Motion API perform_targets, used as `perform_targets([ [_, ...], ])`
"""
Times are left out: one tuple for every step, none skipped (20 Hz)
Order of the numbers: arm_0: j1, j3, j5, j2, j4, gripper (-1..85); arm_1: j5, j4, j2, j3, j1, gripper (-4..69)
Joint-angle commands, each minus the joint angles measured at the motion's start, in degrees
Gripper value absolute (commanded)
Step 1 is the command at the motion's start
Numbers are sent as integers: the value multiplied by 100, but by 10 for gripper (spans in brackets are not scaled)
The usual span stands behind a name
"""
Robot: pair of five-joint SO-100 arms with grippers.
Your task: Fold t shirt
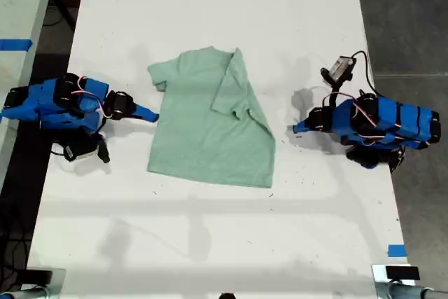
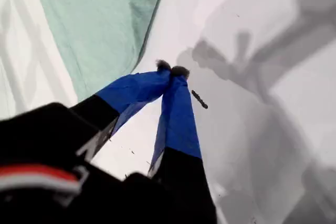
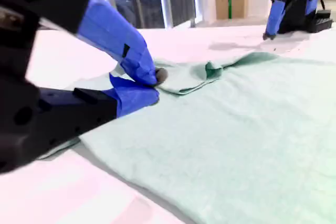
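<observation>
Shirt (image 1: 210, 127) has 1 side folded over, the other still flat. My second gripper (image 3: 152, 85) pinches its edge, while my first gripper (image 2: 171, 70) rests closed and empty just beside it.

No legible text or labels.

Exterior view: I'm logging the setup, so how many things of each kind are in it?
T shirt: 1
Blue arms: 2, first arm and second arm
Blue tape pieces: 2, first tape and second tape
White table: 1
Total: 6
</observation>
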Motion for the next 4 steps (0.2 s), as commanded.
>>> perform_targets([
  [114, 141, 26, 53, -185, -1, -18, 0, 97, 299, 53, 1],
  [44, 132, 44, 53, -176, -1, -18, 0, 97, 299, 53, 1],
  [-18, 132, 44, 53, -167, -1, -35, -9, 97, 299, 53, 1],
  [-35, 132, 44, 53, -167, -1, -88, -18, 97, 299, 53, 1],
])
